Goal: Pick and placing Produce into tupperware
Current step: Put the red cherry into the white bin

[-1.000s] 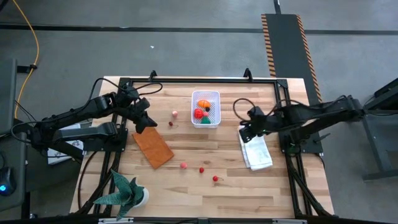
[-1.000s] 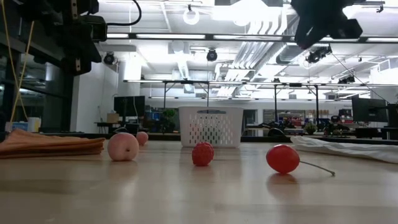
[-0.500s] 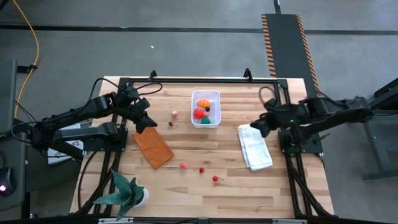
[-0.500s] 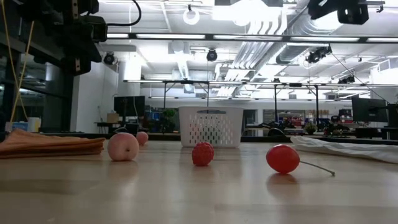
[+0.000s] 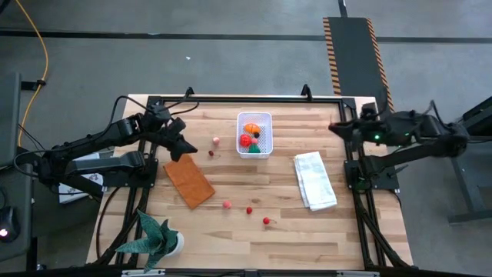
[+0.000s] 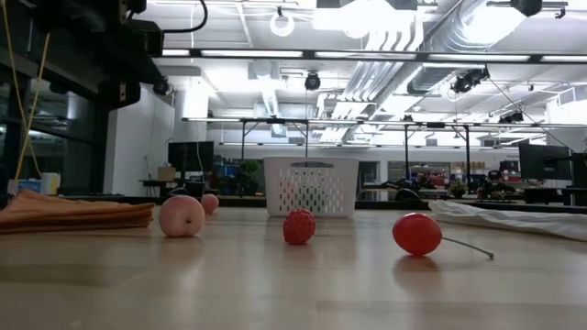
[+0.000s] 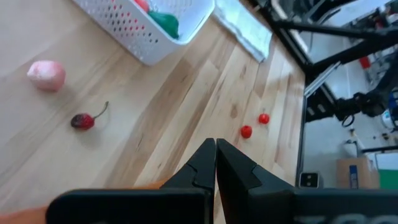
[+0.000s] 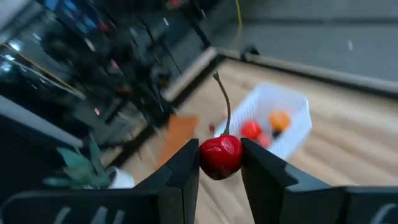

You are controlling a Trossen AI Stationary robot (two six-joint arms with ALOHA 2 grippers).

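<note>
The tupperware [image 5: 254, 134] is a white perforated tub at the table's far middle, holding orange, red and green produce. Loose produce lies on the table: a pink piece [image 5: 217, 141], a dark cherry [image 5: 211, 153], a pink piece [image 5: 227, 205], a red berry [image 5: 249, 209] and a stemmed red cherry [image 5: 267, 221]. My right gripper [image 5: 336, 128] hangs high over the table's far right edge, shut on a red cherry [image 8: 220, 155]. My left gripper [image 5: 188, 146] is shut and empty, above the table left of the tub. My right gripper pinches the red cherry's round body [image 8: 220, 155] between its two fingertips, one on each side. The fingers point toward the table's left, slanting a little down. The cherry is lifted clear, high above the table, its stem [image 8: 224, 106] sticking out ahead of the fingers.
An orange-brown flat rectangle [image 5: 188, 181] lies at the left, under and near my left gripper. A folded white cloth [image 5: 315, 179] lies at the right. A green spiky plant [image 5: 157, 238] stands at the near left corner. Bare wood lies along the near edge.
My right gripper has drawn back from above the white cloth toward the table's far right edge and has risen, passing out of the top of the low view. The produce on the table and the tub have stayed in place.
</note>
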